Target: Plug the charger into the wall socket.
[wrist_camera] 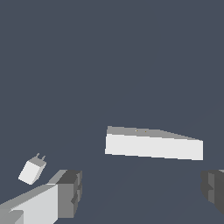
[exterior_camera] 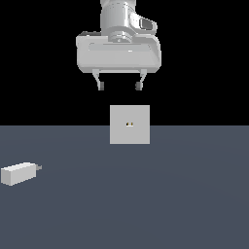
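Overhead, the gripper (exterior_camera: pixel 119 86) is hanging fingers-down and spread apart, gripping nothing, above the wall socket (exterior_camera: pixel 129 124); the charger (exterior_camera: pixel 19 173) is lying well apart.

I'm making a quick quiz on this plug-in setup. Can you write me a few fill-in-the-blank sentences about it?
1. The gripper hangs above the socket with its jaws ____.
2. The charger lies on the floor, on the exterior view's ____ side.
3. The gripper holds ____.
4. The socket plate stands ____ on the floor.

Missing words: open; left; nothing; upright
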You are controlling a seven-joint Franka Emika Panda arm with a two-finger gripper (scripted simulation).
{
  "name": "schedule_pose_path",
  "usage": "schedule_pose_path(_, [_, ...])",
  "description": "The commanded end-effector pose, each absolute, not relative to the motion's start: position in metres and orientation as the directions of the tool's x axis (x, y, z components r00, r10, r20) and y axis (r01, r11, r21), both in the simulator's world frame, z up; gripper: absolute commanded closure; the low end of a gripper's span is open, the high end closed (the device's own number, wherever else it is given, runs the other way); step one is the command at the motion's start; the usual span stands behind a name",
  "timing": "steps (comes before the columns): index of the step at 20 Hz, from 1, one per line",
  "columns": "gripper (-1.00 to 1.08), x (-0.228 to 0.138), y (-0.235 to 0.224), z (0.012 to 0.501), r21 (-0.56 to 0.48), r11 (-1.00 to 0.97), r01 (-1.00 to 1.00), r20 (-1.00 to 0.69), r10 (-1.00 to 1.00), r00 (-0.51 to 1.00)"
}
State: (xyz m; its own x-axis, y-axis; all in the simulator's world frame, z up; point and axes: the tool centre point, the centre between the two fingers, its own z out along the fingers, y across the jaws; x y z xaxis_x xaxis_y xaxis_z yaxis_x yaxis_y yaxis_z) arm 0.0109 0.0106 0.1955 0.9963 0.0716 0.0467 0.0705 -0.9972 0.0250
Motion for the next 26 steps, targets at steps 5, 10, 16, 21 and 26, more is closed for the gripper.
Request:
schedule_pose_path(5, [-0.92,0.009,0.012,0.194,0.025,-0.998,0.065,0.050,0.066,0.997])
schedule_pose_path(10, [-0.92,0.002,0.020,0.189,0.026,-0.999,0.043,0.063,0.044,0.997])
schedule_pose_path(16, [-0.92,-0.012,0.036,0.176,0.027,-1.000,-0.006,0.091,-0.003,0.996])
schedule_pose_path(21, [-0.92,-0.027,0.056,0.162,0.027,-0.998,-0.059,0.123,-0.055,0.991])
schedule_pose_path(26, [-0.92,-0.040,0.077,0.148,0.025,-0.993,-0.114,0.155,-0.109,0.982])
